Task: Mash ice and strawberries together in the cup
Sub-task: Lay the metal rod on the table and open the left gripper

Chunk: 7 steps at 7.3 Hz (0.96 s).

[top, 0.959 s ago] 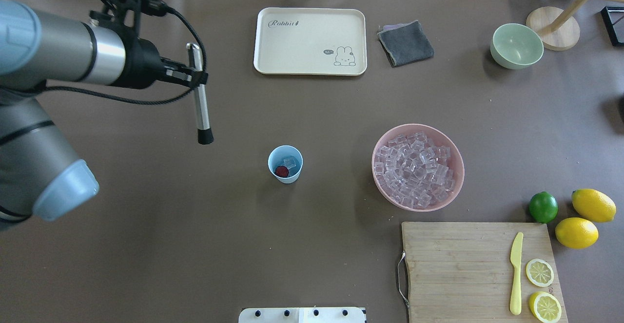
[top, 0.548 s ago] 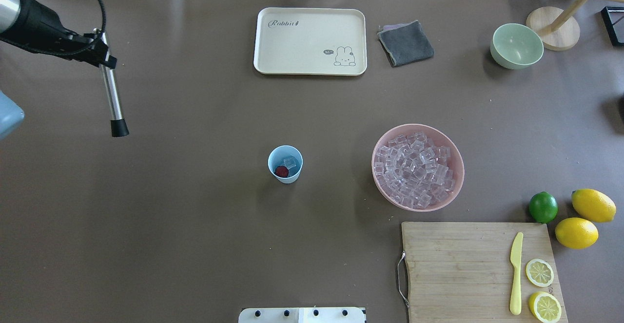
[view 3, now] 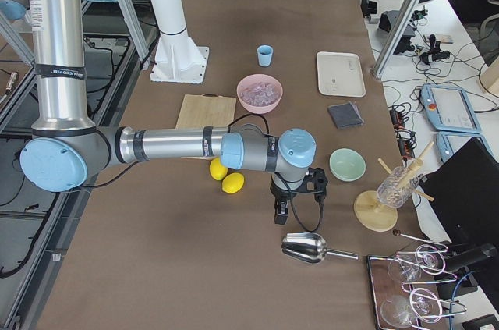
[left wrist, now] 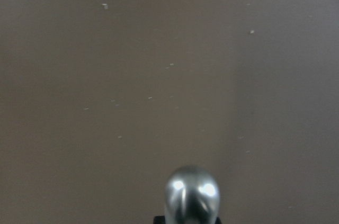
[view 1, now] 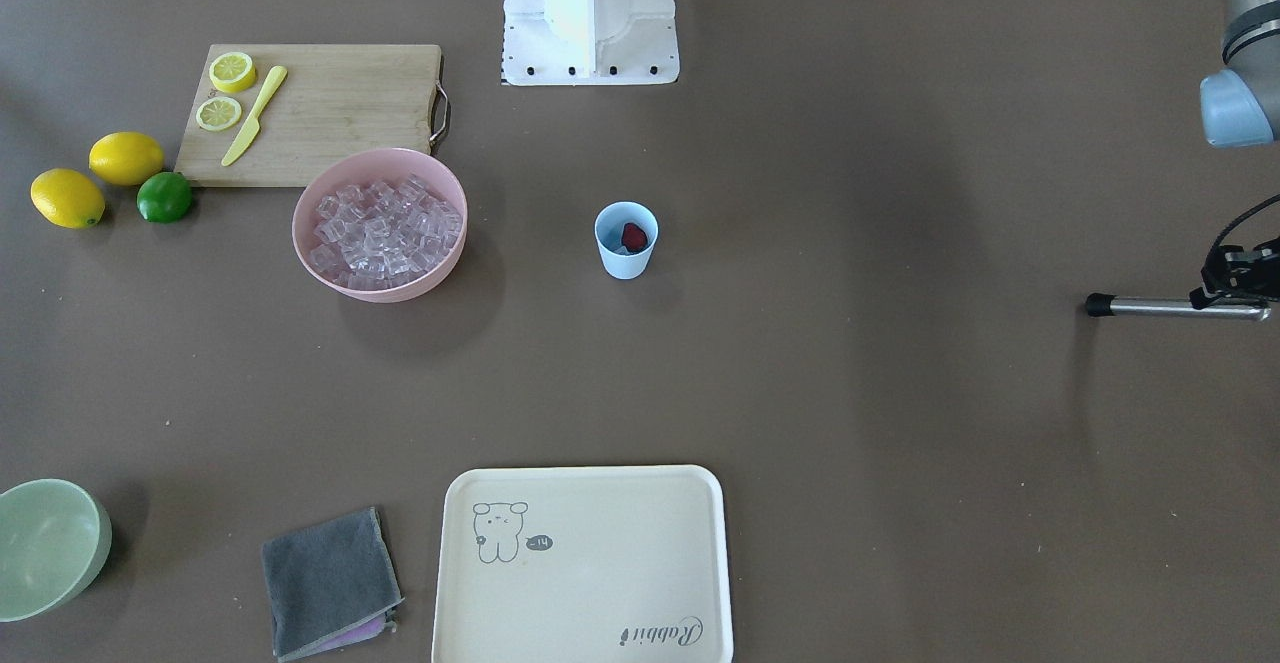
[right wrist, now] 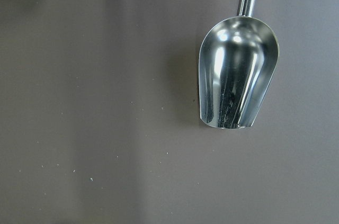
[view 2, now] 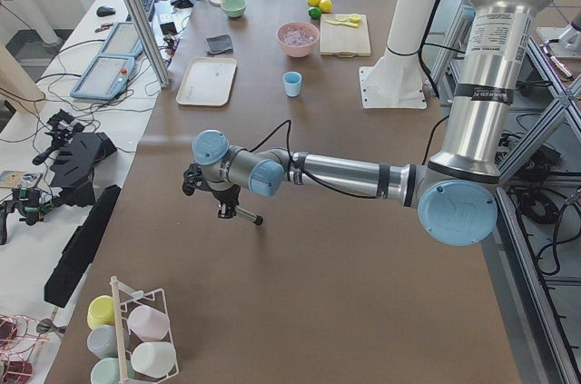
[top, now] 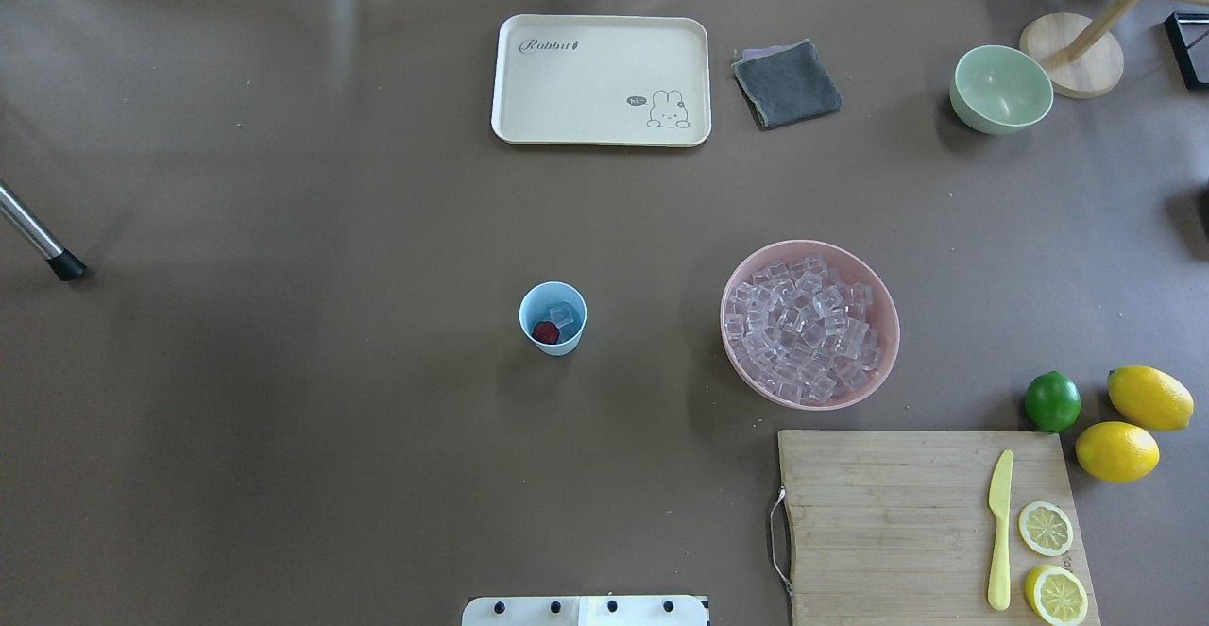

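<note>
The table point(top: 283, 437) is covered with a matte brown sheet; the side views show benches with monitors, cables and racks of glassware along the far long edge. The cup point(view 1: 625, 263) stands upright near the table centre and contains one strawberry point(top: 545, 331) and a piece of ice point(top: 563, 314). A pink bowl point(top: 892, 324), near the cup on the robot's right, is heaped with ice cubes point(top: 803, 329). A green bowl point(top: 973, 116), a tray point(top: 600, 78) and a folded cloth point(top: 786, 83) lie along the far edge. A board point(top: 888, 522) carries a knife point(top: 999, 532) and lemon slices point(top: 1046, 528); a lime point(top: 1052, 401) and two lemons point(top: 1149, 397) lie beside it. The left gripper point(view 1: 1235, 283), well apart from the cup, is clamped on a muddler point(view 1: 1170, 307) whose black tip points toward the table centre. The right gripper point(view 3: 282, 209) hangs beside a scoop point(right wrist: 237, 75) lying on the table; its jaws are wide open.
</note>
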Tool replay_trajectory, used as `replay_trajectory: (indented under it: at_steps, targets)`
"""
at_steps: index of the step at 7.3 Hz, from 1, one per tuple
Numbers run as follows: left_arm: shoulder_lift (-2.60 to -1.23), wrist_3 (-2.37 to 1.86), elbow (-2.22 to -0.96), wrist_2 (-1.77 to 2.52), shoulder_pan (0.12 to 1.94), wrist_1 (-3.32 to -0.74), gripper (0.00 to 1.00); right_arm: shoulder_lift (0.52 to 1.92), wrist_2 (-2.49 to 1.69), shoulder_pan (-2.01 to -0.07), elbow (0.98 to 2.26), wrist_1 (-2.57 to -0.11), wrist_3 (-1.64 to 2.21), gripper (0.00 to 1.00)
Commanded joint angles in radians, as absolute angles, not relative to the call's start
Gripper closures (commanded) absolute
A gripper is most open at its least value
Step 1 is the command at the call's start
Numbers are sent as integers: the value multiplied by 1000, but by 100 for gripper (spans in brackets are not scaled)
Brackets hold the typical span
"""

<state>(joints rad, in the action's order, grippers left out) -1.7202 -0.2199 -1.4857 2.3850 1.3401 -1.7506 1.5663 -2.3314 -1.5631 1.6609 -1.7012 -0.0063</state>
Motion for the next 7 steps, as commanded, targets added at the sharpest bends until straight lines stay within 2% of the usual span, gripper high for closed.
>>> replay_trajectory:
  at_steps: [1,3,5,6,7]
  targets:
    - [-1730,-176,-1479,2385,1356,-1688,62,1562,-2326,-1563,1654,-1701,-8,0]
    - [-1793,-182,-1485,2384,1376,-1629,63,1560,-2330,-1563,1655,-1700,-8,0]
    - [-1830,-186,-1488,2385,1388,-1580,50,1562,-2332,-1563,1657,-1700,-8,0]
    - [-1839,-190,-1491,2384,1388,-1580,2,1559,-2330,-1563,1652,-1700,-8,0]
    - [-1830,-189,-1509,2388,1394,-1580,1,1559,-2330,-1563,1654,-1701,-6,0]
